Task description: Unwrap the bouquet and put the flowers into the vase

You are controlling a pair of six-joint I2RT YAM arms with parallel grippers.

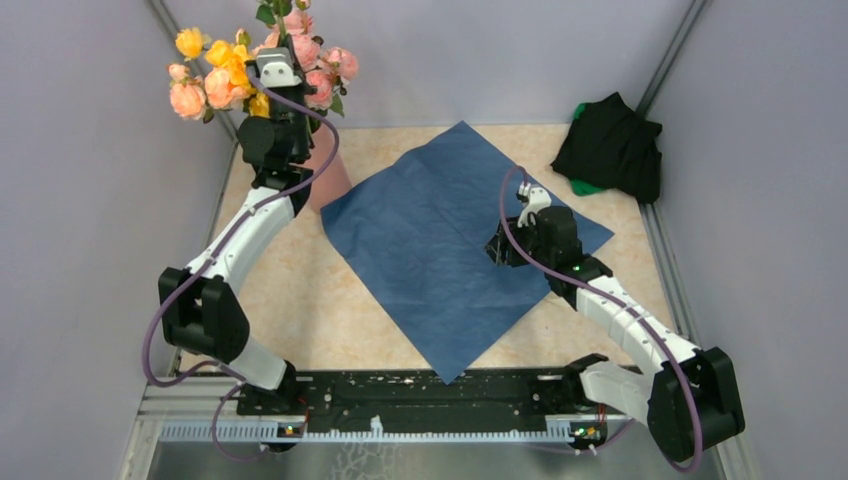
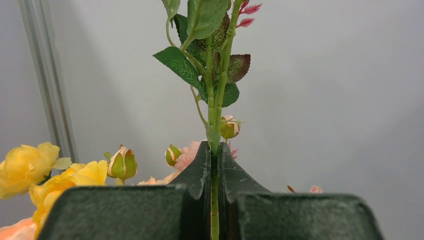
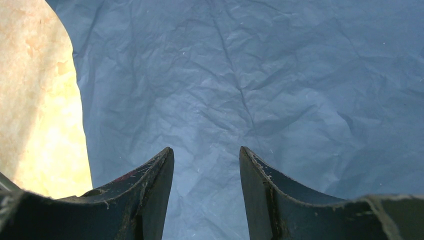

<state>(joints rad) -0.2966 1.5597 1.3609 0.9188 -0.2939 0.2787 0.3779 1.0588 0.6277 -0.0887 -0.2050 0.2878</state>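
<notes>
The bouquet is undone: its blue paper (image 1: 450, 240) lies flat on the table with no flowers on it. The flowers (image 1: 215, 75), yellow and peach-pink, stand bunched at the back left above the salmon-pink vase (image 1: 332, 175), which the left arm mostly hides. I cannot see whether their stems reach into it. My left gripper (image 1: 280, 45) is shut on one green flower stem (image 2: 218, 100), which runs up between its fingers (image 2: 200, 170) to leaves. My right gripper (image 1: 527, 195) hangs open just over the paper (image 3: 240, 75), nothing between its fingers (image 3: 155, 180).
A black cloth heap (image 1: 610, 150) with a bit of green under it lies in the back right corner. Grey walls close in on the left, back and right. Bare beige tabletop (image 3: 35, 100) shows left of the paper.
</notes>
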